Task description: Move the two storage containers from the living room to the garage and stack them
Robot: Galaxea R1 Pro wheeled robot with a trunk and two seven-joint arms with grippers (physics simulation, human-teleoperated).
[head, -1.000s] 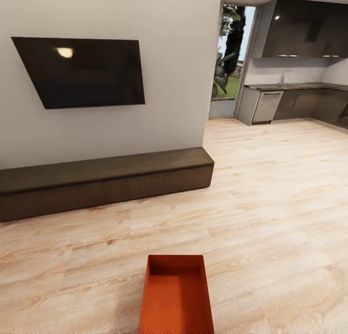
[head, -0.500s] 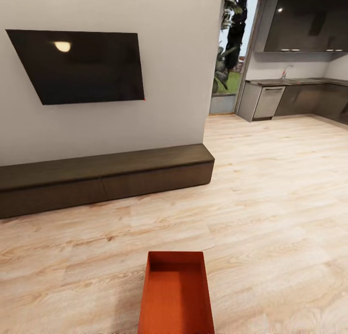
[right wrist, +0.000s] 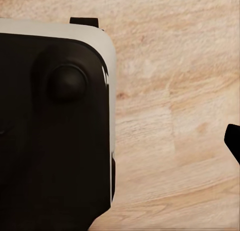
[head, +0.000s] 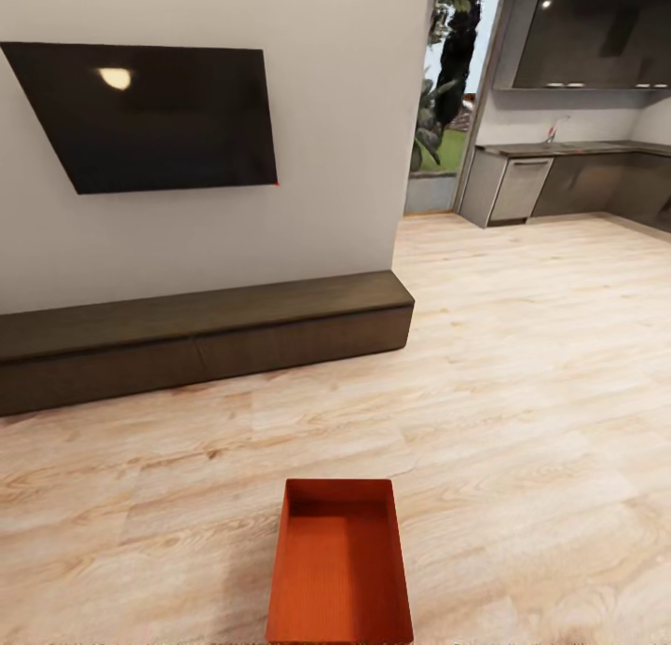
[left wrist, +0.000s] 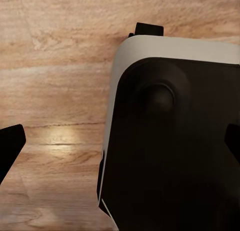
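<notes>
One orange-red storage container (head: 339,563) lies on the light wood-plank flooring of the living room (head: 522,393), low and central in the head view, long side pointing away from me, with nothing inside. In the left wrist view my left gripper (left wrist: 120,143) is open, its black fingertips (left wrist: 10,147) at opposite edges of the picture above wood planks, holding nothing. The right gripper (right wrist: 120,141) also hangs over the wood floor, with one black fingertip (right wrist: 233,141) at the picture's edge and nothing between its fingers.
A long low dark-brown cabinet (head: 200,339) runs along the white wall under a big black TV screen (head: 149,114). Right of the wall's corner, open wood floor leads to a kitchen with dark cabinets (head: 568,184) and a glass door (head: 447,86). My black and white base (left wrist: 175,141) lies under both wrists.
The whole head view has shifted: TV and cabinet sit slightly higher and the container's near end now shows, so the camera moved. Nothing among the things has moved.
</notes>
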